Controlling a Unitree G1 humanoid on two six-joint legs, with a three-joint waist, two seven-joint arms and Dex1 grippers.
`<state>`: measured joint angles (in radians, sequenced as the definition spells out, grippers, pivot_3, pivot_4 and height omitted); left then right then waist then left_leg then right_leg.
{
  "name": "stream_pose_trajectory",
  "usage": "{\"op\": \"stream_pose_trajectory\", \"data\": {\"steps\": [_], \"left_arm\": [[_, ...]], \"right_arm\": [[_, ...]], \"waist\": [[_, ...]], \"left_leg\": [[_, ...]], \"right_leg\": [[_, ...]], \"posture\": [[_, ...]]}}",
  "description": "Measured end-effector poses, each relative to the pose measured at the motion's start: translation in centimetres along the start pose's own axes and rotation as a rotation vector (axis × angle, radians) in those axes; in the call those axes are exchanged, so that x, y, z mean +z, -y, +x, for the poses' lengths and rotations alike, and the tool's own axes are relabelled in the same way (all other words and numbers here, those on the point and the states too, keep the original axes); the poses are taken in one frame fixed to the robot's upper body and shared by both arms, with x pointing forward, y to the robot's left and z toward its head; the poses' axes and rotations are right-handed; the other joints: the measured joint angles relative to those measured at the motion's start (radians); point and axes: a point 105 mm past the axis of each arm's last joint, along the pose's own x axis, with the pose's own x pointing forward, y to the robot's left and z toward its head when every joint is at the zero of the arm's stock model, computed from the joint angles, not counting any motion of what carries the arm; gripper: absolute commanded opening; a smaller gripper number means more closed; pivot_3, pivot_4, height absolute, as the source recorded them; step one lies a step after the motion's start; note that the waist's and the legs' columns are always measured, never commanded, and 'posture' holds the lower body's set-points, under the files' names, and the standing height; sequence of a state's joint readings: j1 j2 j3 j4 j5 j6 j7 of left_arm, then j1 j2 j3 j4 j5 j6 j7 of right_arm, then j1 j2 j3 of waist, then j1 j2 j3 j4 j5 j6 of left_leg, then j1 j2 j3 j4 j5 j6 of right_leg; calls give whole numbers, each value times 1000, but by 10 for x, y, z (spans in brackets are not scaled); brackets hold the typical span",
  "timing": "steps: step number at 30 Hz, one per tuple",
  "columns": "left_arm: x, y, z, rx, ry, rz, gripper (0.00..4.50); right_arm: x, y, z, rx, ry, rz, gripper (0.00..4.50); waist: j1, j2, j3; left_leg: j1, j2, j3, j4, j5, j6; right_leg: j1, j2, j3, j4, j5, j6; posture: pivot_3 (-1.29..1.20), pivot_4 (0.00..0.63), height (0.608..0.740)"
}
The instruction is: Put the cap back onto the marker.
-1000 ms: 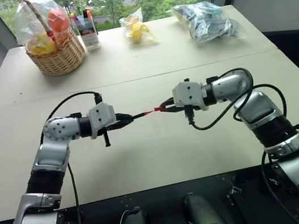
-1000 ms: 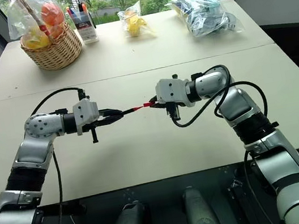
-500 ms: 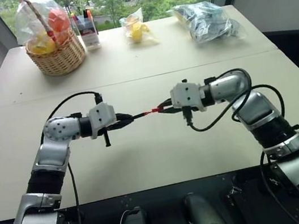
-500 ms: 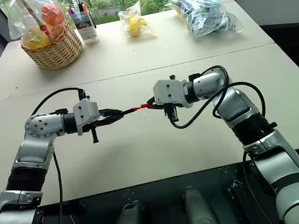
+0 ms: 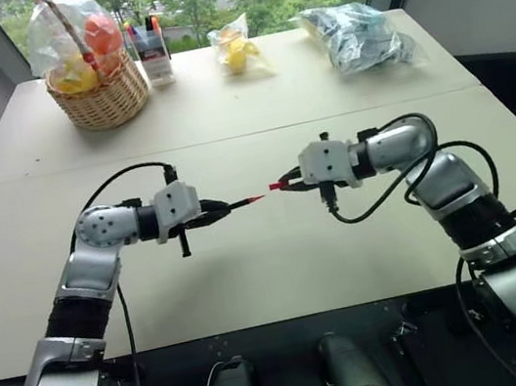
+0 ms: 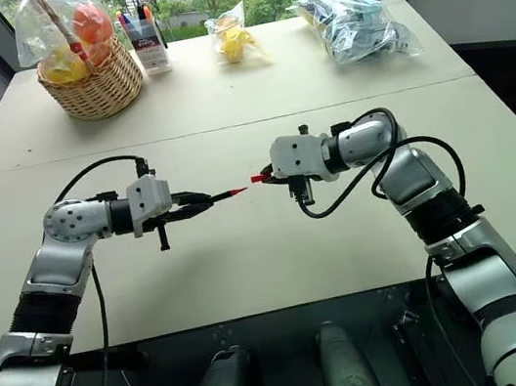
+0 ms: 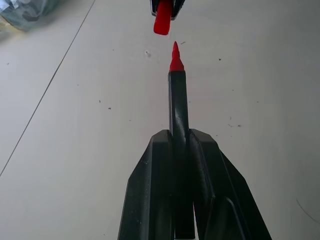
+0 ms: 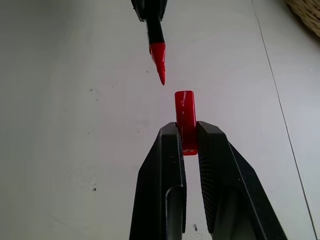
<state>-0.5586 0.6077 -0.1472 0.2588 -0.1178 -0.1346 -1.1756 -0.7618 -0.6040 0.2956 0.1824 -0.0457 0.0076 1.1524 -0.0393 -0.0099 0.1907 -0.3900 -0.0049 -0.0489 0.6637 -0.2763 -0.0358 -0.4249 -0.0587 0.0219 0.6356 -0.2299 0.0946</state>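
Note:
My left gripper (image 5: 210, 211) is shut on the slim black marker (image 7: 178, 110), whose bare red tip (image 5: 255, 197) points toward the right arm. My right gripper (image 5: 288, 183) is shut on the small red cap (image 8: 185, 115), its open end facing the marker. Both are held above the middle of the pale table (image 5: 252, 273). A short gap separates tip and cap, and the cap (image 7: 162, 22) sits slightly off the marker's line. In the right wrist view the marker tip (image 8: 159, 62) hangs just beyond the cap.
At the table's far edge stand a wicker basket (image 5: 103, 95) with wrapped fruit, a holder of coloured markers (image 5: 150, 48), a bag of yellow items (image 5: 235, 53) and a plastic bag (image 5: 356, 38). A seam (image 5: 229, 138) crosses the tabletop behind the grippers.
The cap and the marker tip were together before; now the right gripper has drawn back slightly to the right with the cap, leaving a gap. The left gripper has held still.

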Motion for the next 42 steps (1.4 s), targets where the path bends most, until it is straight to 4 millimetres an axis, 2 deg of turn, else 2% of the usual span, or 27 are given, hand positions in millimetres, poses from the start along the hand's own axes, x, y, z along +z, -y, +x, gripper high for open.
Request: {"op": "stream_pose_trajectory", "data": {"steps": [10, 42], "left_arm": [[2, 0, 0, -1, 3, 6, 0], [5, 0, 1, -3, 1, -1, 0]], "right_arm": [[-3, -3, 0, 7, -4, 14, 23], [9, -10, 6, 30, 32, 18, 23]], "waist": [[0, 0, 0], [0, 0, 0]], "left_leg": [[0, 0, 0, 0, 0, 0], [0, 0, 0, 0, 0, 0]], "right_leg": [[0, 0, 0, 0, 0, 0], [0, 0, 0, 0, 0, 0]], "posture": [[0, 150, 740], [0, 150, 740]]}}
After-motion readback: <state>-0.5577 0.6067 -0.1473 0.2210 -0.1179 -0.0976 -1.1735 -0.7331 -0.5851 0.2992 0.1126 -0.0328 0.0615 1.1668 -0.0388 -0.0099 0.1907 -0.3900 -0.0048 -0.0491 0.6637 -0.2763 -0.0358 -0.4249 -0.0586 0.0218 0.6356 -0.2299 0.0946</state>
